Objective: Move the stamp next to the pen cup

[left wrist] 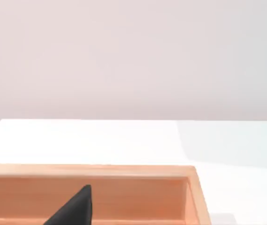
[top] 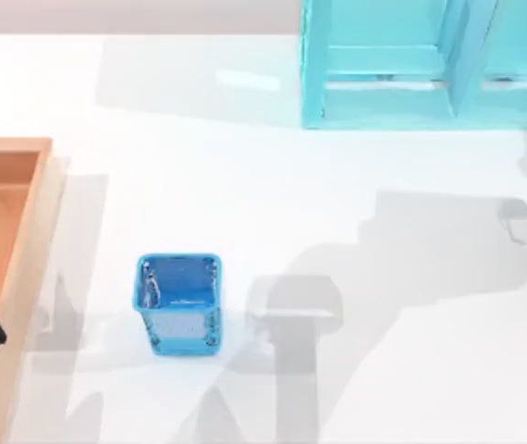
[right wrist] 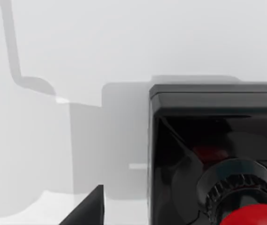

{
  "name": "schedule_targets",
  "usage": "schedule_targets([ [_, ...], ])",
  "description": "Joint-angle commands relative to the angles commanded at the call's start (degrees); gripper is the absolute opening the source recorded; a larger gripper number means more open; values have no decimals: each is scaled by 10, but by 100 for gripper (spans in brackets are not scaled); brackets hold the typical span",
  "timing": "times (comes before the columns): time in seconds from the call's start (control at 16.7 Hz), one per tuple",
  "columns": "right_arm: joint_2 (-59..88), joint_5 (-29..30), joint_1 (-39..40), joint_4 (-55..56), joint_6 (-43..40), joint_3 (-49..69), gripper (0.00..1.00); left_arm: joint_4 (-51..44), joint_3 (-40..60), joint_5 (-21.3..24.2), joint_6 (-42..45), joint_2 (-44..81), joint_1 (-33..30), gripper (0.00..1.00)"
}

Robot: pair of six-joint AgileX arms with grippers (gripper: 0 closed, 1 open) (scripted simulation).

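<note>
Stamp directly beneath right gripper, red knob uppermost. Blue pen cup far toward table's left. Finger spread impossible to tell.

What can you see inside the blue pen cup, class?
Nothing stands inside the pen cup: from above, its blue floor and mesh walls show. The stamp is not in it; it sits on the white table by the right arm's camera.

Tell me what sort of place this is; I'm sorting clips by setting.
Probably a rendered office desk: a white table with a blue mesh pen cup, a stamp, a wooden tray and a cyan shelf unit.
</note>
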Motion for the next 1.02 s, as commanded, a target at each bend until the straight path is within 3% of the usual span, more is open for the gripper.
schedule_targets([
  [0.6, 0, 0, 0, 0, 0, 0, 2, 0, 0, 0, 0, 0, 0, 100],
  [1.02, 0, 0, 0, 0, 0, 0, 0, 0, 0, 0, 0, 0, 0, 100],
])
